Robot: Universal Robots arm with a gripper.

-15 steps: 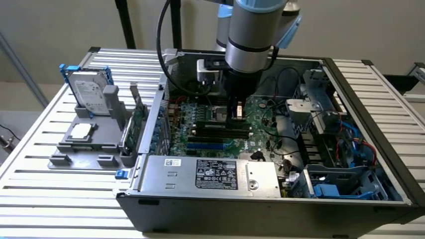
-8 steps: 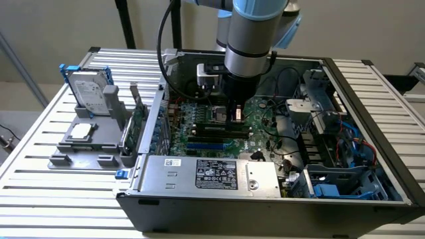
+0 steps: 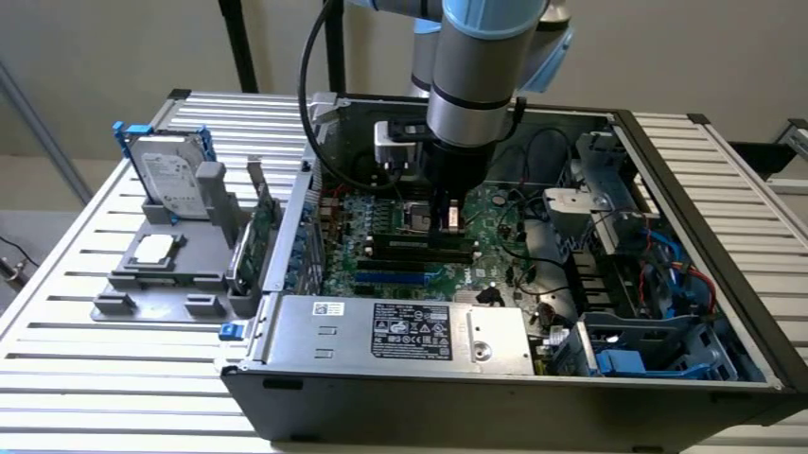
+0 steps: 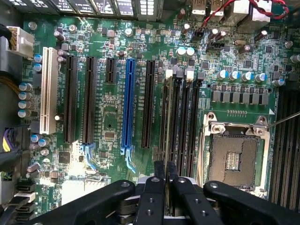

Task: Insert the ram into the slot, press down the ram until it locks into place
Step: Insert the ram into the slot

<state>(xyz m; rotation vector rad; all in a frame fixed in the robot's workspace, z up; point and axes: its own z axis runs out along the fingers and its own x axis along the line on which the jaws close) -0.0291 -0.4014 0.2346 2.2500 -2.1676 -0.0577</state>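
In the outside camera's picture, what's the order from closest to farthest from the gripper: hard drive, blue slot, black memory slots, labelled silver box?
From the gripper:
1. Black memory slots, right by it.
2. Blue slot, the next row beyond them.
3. Labelled silver box, along the case front.
4. Hard drive, outside the case, at the exterior view's left.

Arm vert., claw down, fingers nrly together.

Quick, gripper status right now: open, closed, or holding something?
Gripper: closed, fingers nearly together above the long black plastic memory sockets; whether it pinches anything cannot be told.
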